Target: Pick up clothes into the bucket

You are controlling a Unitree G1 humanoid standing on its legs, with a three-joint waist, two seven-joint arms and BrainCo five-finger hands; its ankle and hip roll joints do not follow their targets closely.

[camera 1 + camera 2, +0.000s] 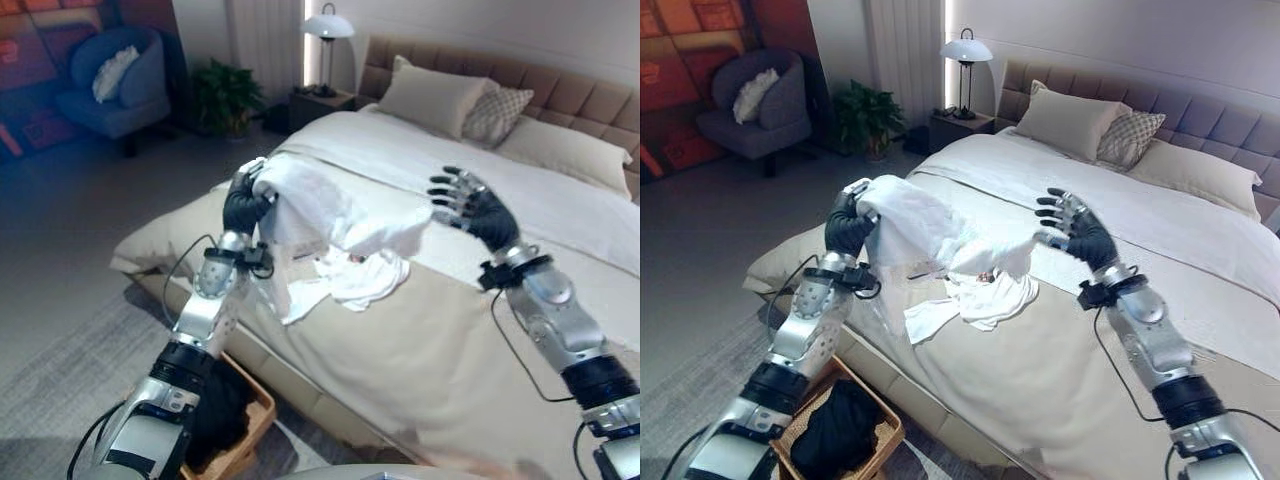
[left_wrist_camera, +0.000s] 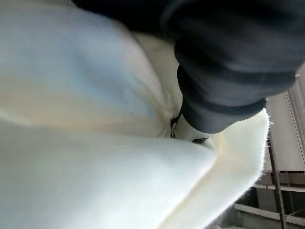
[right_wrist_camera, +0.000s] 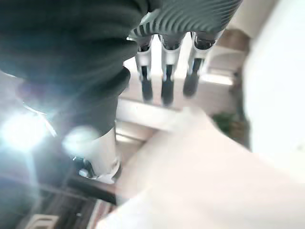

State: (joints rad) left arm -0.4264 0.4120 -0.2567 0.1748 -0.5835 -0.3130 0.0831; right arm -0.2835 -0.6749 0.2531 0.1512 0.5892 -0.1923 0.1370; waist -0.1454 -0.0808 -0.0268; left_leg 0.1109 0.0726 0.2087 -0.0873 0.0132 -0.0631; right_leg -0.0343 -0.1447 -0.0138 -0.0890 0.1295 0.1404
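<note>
A white garment (image 1: 325, 210) hangs lifted above the bed's near corner. My left hand (image 1: 245, 205) is shut on its upper left end, and the cloth (image 2: 95, 119) covers the fingers in the left wrist view. More white cloth (image 1: 985, 295) trails down onto the beige bedspread (image 1: 450, 360). At the garment's right end my right hand (image 1: 468, 207) is raised, fingers (image 3: 164, 88) straight and spread, holding nothing. A wicker basket (image 1: 887, 432) stands on the floor under my left arm, with dark clothing (image 1: 835, 432) inside.
The bed has pillows (image 1: 435, 97) at its head. A lamp (image 1: 328, 30) on a nightstand, a plant (image 1: 222, 95) and a blue armchair (image 1: 118, 85) stand at the back left. A grey rug (image 1: 60, 380) lies beside the bed.
</note>
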